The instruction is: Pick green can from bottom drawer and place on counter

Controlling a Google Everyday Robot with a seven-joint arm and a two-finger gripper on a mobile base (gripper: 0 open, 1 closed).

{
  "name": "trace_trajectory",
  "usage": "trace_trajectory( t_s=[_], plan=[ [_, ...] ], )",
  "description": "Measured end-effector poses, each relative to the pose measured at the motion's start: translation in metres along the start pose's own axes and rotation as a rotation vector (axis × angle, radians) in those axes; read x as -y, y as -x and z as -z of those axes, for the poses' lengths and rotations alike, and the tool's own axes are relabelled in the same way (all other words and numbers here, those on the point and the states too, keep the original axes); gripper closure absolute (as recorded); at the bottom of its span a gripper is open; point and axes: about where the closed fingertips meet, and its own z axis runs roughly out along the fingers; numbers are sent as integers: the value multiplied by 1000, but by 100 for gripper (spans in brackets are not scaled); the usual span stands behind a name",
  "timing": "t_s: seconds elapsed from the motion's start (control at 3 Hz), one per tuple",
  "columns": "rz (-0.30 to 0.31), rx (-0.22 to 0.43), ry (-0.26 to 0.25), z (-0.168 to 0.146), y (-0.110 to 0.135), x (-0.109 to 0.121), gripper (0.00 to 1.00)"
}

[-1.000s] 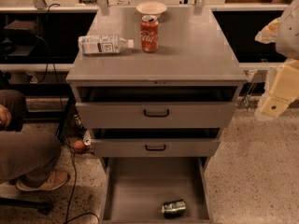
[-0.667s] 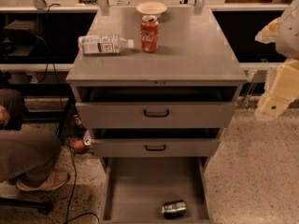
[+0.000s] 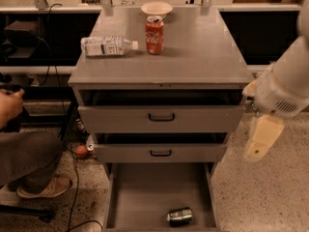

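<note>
The green can (image 3: 179, 216) lies on its side on the floor of the open bottom drawer (image 3: 142, 192), near its front and right of middle. Up on the surface (image 3: 203, 50) a red can (image 3: 154, 28) stands beside a toppled bottle (image 3: 106, 46), with a bowl (image 3: 156, 7) behind. The end effector (image 3: 262, 138) hangs off to the cabinet's right, level with the middle drawer and well apart from the green can — its fingers are apart.

Grey counter (image 3: 203, 52), green can (image 3: 179, 216), red can (image 3: 154, 29); cream gripper (image 3: 258, 141) at right.
</note>
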Motion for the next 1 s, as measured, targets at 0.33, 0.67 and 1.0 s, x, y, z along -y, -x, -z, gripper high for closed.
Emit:
trace_trajectory(
  t_s=[0.33, 0.67, 1.0],
  plan=[
    [-12, 18, 149, -121, -10, -28, 0],
    [-22, 18, 256, -202, -15, -57, 0],
    [-21, 17, 255, -202, -15, -56, 0]
  ],
)
